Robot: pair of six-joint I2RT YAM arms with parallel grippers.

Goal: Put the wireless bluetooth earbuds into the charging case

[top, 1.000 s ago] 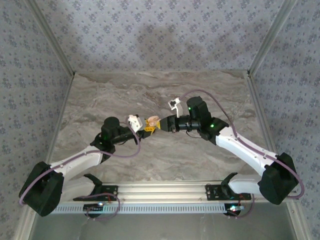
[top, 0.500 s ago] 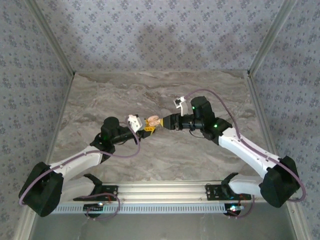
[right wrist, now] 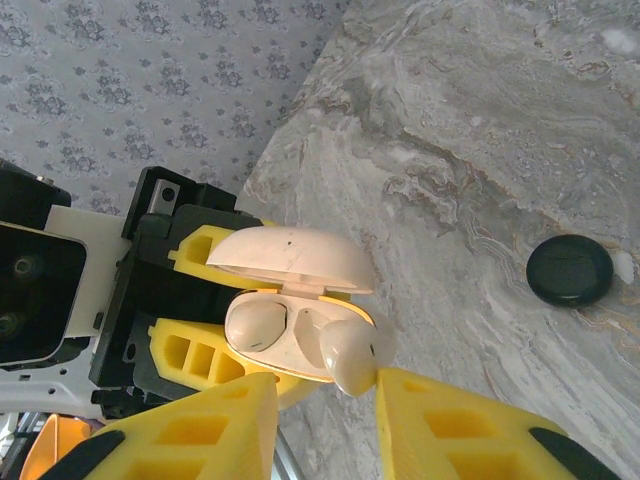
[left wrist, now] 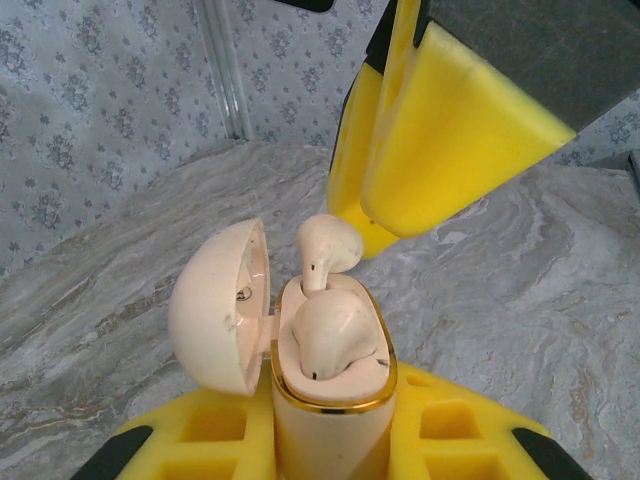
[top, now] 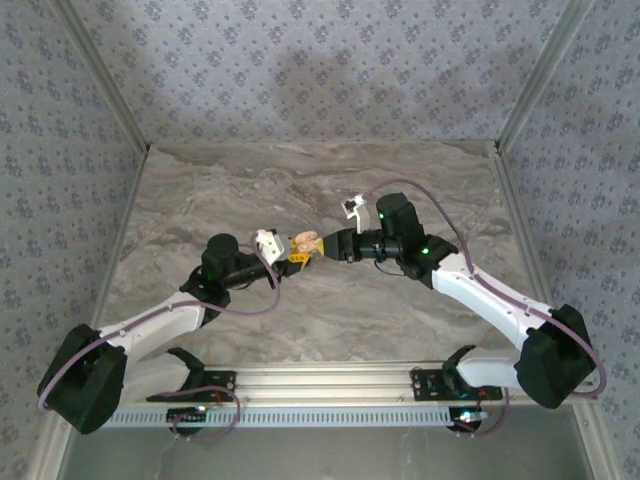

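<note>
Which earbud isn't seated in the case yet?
The earbud beside the right gripper: it sticks up out of its slot; the other earbud lies sunk in the charging case.

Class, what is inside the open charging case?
One cream earbud sits fully in the charging case; a second earbud stands only partly in. Whatever lies beneath them, and the second's stem tip, is covered.

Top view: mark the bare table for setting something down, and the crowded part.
Free: the far strip of table below the back wall, and the near middle patch beside the rail. Crowded: centre, where left gripper and right gripper meet at the case.
</note>
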